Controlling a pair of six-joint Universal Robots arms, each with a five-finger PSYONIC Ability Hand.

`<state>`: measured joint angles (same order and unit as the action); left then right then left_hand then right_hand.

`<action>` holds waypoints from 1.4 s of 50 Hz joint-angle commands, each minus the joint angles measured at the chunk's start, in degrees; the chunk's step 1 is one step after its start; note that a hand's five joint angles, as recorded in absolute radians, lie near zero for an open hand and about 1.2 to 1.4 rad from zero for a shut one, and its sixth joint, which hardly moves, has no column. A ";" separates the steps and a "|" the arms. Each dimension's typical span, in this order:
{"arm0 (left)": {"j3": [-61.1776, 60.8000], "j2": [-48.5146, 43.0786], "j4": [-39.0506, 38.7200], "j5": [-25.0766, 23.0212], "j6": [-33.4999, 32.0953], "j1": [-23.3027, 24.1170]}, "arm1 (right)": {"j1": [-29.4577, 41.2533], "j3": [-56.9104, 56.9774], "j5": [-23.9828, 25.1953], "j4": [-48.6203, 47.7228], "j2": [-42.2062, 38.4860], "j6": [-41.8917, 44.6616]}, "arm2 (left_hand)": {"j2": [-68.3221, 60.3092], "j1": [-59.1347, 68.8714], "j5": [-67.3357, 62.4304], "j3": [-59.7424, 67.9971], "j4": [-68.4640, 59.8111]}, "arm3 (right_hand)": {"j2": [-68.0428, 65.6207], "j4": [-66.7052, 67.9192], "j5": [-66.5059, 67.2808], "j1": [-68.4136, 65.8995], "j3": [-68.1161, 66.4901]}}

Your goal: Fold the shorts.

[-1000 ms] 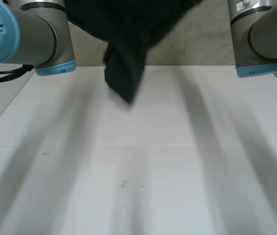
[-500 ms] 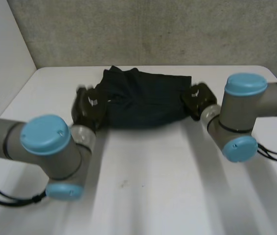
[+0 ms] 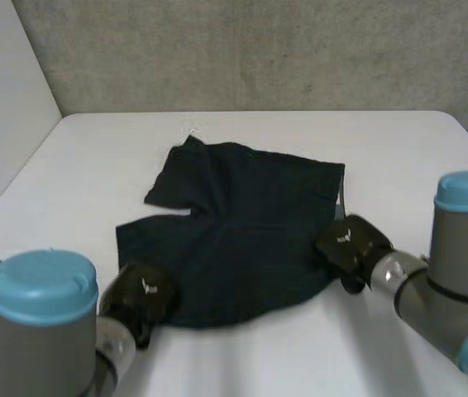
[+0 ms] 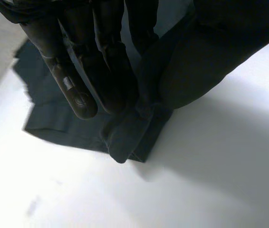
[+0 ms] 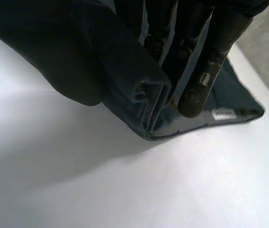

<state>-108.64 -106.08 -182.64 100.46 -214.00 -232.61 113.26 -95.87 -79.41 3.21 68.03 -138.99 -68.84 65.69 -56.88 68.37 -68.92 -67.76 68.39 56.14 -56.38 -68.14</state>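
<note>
Centrally, dark navy shorts [image 3: 242,223] lie spread mostly flat on the white table [image 3: 242,364], with one leg reaching toward the far wall. The left hand [image 3: 139,296] sits at the shorts' near left corner, fingers and thumb pinching a fold of cloth. The right hand [image 3: 348,246] grips the right edge, clamping stacked layers between thumb and fingers. A small white label [image 5: 223,114] shows beside its fingertips, its writing too small to read.

The left robot hand [image 4: 80,80] pinches a corner of the shorts [image 4: 53,118].
</note>
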 commanded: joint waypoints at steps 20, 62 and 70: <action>3.85 8.99 4.68 -2.11 -13.46 2.16 | -7.79 -9.35 3.83 16.41 16.10 11.65 | -11.16 14.31 -13.12 11.63 -11.08 | -12.24 11.61 13.86 -23.62 -11.86; 54.43 -39.31 -37.43 -9.24 -8.81 -1.71 | -5.24 22.31 -14.63 -20.88 -13.46 0.05 | 58.84 -55.69 56.88 -58.37 58.92 | 57.76 -58.39 -56.14 46.38 58.14; 41.51 -24.45 -38.67 -3.79 -5.03 -1.44 | -5.50 15.20 -11.12 -17.38 -0.54 -12.17 | 58.84 -55.69 56.88 -58.37 58.92 | 57.76 -58.39 -56.14 46.38 58.14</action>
<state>-57.95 -141.09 -220.97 93.02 -221.93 -234.21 107.93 -75.71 -93.30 -17.32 59.24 -143.48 -11.70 11.27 -2.69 12.33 -11.74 -12.87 13.69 4.15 -11.80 -12.13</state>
